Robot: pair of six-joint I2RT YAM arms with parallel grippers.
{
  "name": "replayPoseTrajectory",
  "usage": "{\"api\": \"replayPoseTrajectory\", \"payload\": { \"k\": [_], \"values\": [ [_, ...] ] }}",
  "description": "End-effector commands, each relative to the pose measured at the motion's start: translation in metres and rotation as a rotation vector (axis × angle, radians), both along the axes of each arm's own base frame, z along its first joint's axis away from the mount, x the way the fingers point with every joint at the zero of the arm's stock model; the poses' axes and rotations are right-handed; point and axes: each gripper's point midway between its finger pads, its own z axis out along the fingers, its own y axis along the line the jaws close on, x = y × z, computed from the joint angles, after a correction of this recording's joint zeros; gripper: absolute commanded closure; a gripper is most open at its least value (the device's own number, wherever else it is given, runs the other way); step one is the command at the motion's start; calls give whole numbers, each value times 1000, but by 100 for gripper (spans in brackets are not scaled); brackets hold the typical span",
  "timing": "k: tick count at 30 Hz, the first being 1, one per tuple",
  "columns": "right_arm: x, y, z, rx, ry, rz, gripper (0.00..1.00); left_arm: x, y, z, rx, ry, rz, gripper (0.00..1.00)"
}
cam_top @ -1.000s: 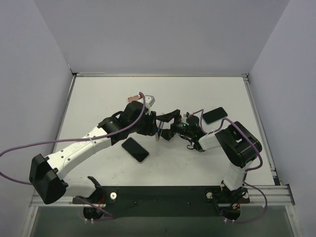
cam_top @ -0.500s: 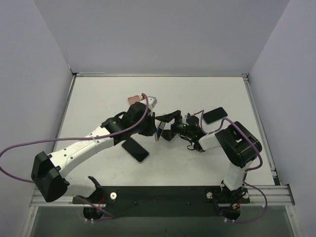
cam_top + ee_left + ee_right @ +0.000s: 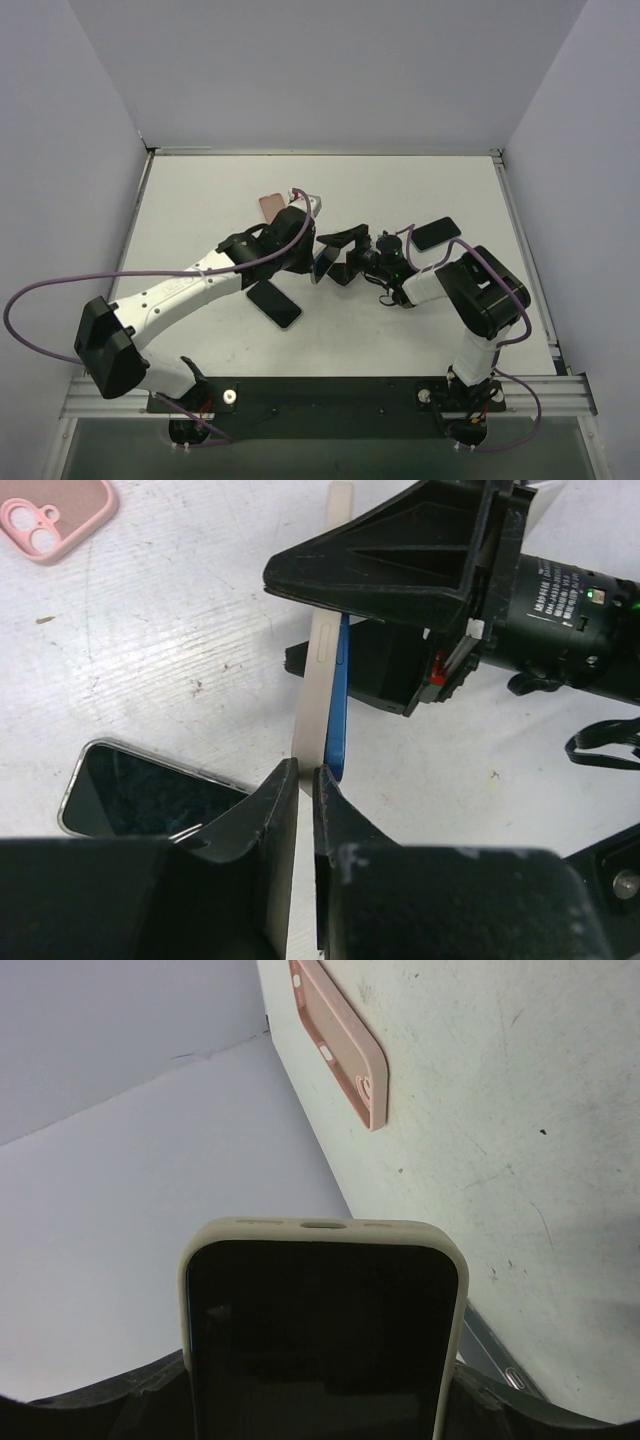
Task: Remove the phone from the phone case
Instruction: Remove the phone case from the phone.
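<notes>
A blue phone (image 3: pixel 337 695) in a beige case (image 3: pixel 314 670) is held on edge above the table between both grippers; it also shows in the top view (image 3: pixel 322 263). My left gripper (image 3: pixel 305 768) is shut on the beige case's near edge, with the blue phone edge just right of its right finger. It shows in the top view too (image 3: pixel 310 258). My right gripper (image 3: pixel 338 256) is shut on the far end of the phone in its case. In the right wrist view the dark screen (image 3: pixel 320 1340) with its beige rim fills the space between the right gripper (image 3: pixel 320 1390) fingers.
A pink empty case (image 3: pixel 268 206) lies behind the left gripper, also in the wrist views (image 3: pixel 55 515) (image 3: pixel 338 1045). A black phone (image 3: pixel 274 303) lies face up under the left arm (image 3: pixel 140 795). Another dark phone (image 3: pixel 435 233) lies at the right.
My left gripper has barely moved, and it now sits on the case's near edge. The right gripper has kept its hold, barely moving.
</notes>
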Motion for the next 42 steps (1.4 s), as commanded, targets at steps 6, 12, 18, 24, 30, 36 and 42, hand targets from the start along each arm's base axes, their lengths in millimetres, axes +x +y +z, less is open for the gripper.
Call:
{"api": "replayPoseTrajectory", "payload": {
  "k": [6,12,18,24,30,36,42],
  "values": [
    [-24,13,117,289,-359,128,100,13,35,-22,171,3,131,78],
    [-30,13,124,310,-388,152,100,17,35,-22,182,-1,136,71],
    [-35,14,137,342,-420,178,100,18,28,-31,184,17,114,70],
    [-38,16,154,363,-463,200,100,20,28,-43,198,34,119,68],
    [-40,15,169,380,-501,208,100,18,25,-60,182,81,105,67],
    [-41,17,178,391,-527,214,100,9,6,-72,39,163,21,68],
    [-43,23,191,408,-565,235,100,3,-3,-94,-25,232,-12,68]
  ]
}}
